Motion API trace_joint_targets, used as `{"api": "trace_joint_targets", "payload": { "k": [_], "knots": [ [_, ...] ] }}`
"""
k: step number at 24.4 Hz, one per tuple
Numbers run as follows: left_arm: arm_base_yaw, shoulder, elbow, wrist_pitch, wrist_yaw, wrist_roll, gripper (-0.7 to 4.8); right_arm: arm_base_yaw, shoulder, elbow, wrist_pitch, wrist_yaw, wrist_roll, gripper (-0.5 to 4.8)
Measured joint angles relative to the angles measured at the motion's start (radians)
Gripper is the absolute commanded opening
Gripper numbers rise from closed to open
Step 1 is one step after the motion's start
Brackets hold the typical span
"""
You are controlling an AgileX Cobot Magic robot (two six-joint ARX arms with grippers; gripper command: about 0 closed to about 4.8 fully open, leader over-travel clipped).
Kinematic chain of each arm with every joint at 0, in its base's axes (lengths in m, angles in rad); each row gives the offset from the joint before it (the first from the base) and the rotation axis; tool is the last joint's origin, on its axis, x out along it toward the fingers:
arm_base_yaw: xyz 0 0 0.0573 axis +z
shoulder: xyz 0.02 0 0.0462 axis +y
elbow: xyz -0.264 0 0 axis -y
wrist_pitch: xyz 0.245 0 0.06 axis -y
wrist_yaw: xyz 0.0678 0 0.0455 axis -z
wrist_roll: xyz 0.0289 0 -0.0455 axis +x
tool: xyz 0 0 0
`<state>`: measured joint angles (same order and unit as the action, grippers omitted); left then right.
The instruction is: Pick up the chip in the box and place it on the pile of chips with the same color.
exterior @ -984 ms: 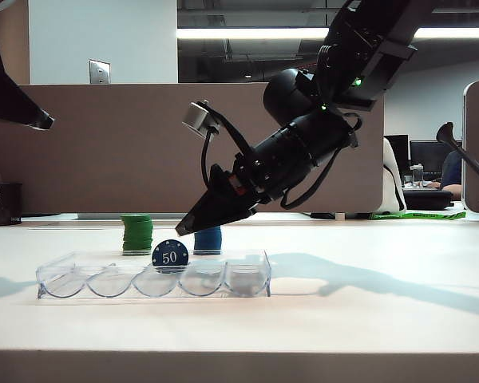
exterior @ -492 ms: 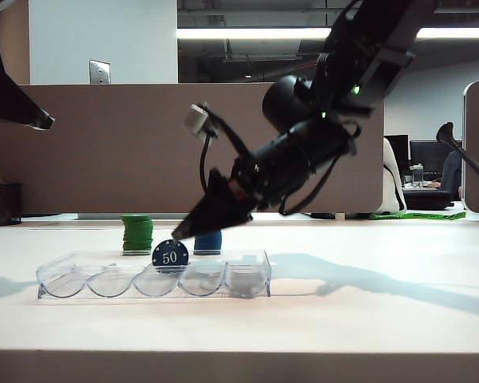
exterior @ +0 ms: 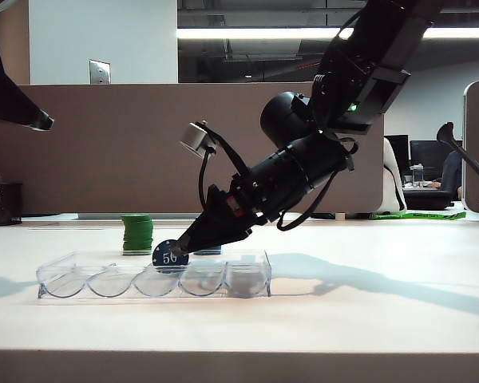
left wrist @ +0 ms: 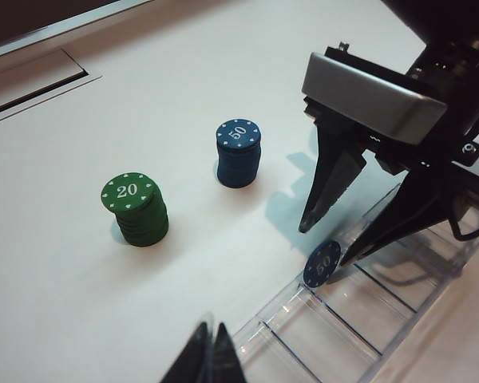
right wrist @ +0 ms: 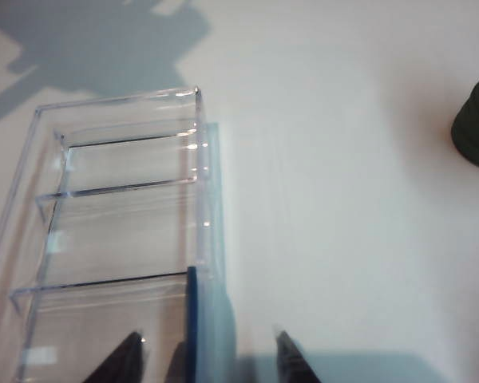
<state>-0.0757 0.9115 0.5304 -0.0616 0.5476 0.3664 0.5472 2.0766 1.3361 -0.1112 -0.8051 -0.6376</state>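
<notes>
Spread wide on the right gripper [left wrist: 331,243], one fingertip either side of the chip [left wrist: 322,264], nothing clamped between them. Down low at the box [exterior: 247,275], tips at the chip's upper right edge in the exterior view, one finger over the bare table on the far side, the other over the tray. Same story from the right wrist view: chip [right wrist: 191,319] seen edge-on as a dark blue sliver standing at the tray's far wall, with the gripper [right wrist: 207,355] straddling it.

Pressed together on the left gripper [left wrist: 211,355], dark tips meeting in a point above the box's near-left end, well apart from the chip, holding nothing.

White "50" on the chip's face, partly covered by the fingertip in the exterior view, so only "5" and part of the next digit show. Standing upright on edge in the middle slot of the clear scalloped box, the only chip in it; other slots bare.

White "50" again on top of the pile of chips [left wrist: 239,153], dark blue, on the table beyond the box. White "20" on the green stack [left wrist: 136,209], to the left of the blue pile and well apart from it.
</notes>
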Motion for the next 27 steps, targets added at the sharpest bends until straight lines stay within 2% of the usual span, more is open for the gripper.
{"api": "trace_joint_targets", "payload": {
  "k": [11,27],
  "knots": [
    [0.0,0.0,0.0,-0.002,0.0,0.0,-0.06,0.0,0.016,0.002,0.123,0.003,0.023,2.15],
    [0.0,0.0,0.0,-0.002,0.0,0.0,-0.06,0.0,0.03,0.002,0.105,-0.018,0.072,1.98]
  ]
}}
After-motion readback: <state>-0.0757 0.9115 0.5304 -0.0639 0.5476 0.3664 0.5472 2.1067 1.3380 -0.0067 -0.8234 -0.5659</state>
